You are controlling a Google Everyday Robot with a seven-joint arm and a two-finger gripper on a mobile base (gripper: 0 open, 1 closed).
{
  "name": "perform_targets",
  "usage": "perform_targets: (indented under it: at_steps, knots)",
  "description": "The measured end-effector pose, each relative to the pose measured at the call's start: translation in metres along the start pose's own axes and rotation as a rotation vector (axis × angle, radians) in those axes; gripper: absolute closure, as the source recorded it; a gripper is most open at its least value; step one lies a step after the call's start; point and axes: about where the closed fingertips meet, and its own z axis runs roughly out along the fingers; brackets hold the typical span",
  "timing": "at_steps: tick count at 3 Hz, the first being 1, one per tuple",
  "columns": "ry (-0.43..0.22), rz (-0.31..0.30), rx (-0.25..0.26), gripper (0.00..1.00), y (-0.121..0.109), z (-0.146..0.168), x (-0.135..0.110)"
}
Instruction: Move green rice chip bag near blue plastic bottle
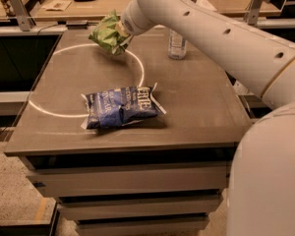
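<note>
While the hand (119,29) pinches the green rice chip bag (107,34) above the far part of the worktop (201,107), the blue plastic bottle (177,45) stands upright near it, apart. A dark-blue chip bag (120,107) lies flat nearer the front edge.

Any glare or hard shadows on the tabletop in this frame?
Camera view: a bright curved streak, likely glare, arcs across the table, passing below the green rice chip bag, which is at the gripper near the table's far edge. A soft shadow sits under the dark-blue chip bag.
</note>
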Motion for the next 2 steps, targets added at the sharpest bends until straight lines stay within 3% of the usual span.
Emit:
perform_targets:
  at_steps: [2]
  knots:
    - [0.097,-0.002,0.069,1.0,-0.032,-0.052,0.045]
